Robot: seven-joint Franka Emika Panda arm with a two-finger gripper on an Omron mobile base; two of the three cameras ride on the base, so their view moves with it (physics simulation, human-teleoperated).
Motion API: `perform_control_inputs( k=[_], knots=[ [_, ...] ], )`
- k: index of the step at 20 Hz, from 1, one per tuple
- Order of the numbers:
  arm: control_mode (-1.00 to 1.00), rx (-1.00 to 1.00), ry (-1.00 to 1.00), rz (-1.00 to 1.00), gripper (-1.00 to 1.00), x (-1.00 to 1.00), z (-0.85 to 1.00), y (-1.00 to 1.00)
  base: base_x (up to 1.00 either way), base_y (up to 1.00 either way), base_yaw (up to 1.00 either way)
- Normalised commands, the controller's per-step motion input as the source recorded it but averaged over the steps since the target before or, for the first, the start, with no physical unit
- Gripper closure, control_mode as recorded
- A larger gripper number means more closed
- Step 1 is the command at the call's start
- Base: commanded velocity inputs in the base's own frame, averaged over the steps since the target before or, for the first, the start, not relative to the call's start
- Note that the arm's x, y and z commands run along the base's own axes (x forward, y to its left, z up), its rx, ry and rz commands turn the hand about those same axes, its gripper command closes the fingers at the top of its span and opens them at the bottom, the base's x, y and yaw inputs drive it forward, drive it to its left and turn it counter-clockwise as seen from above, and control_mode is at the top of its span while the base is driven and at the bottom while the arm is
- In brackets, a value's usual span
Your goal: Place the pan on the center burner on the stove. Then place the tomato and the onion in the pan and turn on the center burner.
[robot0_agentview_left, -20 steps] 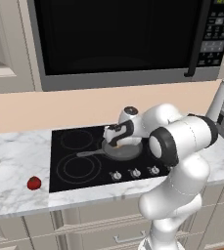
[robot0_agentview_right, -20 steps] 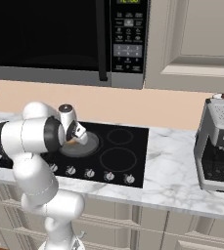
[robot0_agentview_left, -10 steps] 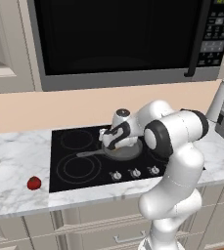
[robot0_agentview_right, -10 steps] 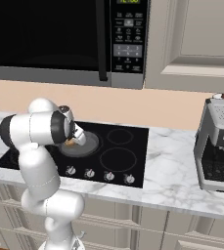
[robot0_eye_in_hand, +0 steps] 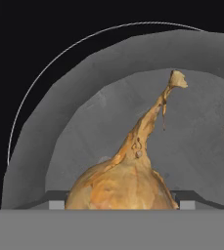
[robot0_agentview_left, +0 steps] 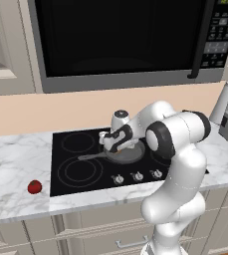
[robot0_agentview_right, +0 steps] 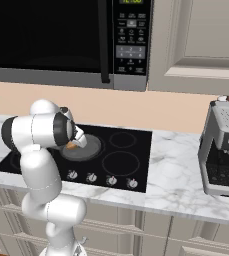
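The white arm bent low over the stove, its gripper pointing down into the pan. The jaws were pinching the onion just above the pan's floor. The pan sat on the center burner. The tomato lay on the counter at the pan's eight o'clock, well apart.

The arm bends low, its hand pointing down.
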Motion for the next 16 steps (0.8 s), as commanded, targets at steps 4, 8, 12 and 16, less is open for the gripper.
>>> perform_control_inputs(
  k=[4, 8, 12, 16],
  knots=[
    [-1.0, -0.01, -0.01, 0.01, -1.0, -0.04, -0.04, 0.01, 0.0, 0.0, 0.0],
    [-1.0, 0.0, -0.12, 0.01, -1.0, -0.28, 0.0, 0.0, 0.0, 0.0, 0.0],
    [-1.0, 0.0, -0.15, 0.0, -1.0, -0.32, 0.0, 0.0, 0.0, 0.0, 0.0],
    [-1.0, 0.0, -0.16, 0.0, -1.0, -0.33, 0.08, 0.0, 0.0, 0.0, 0.0]
  ],
)
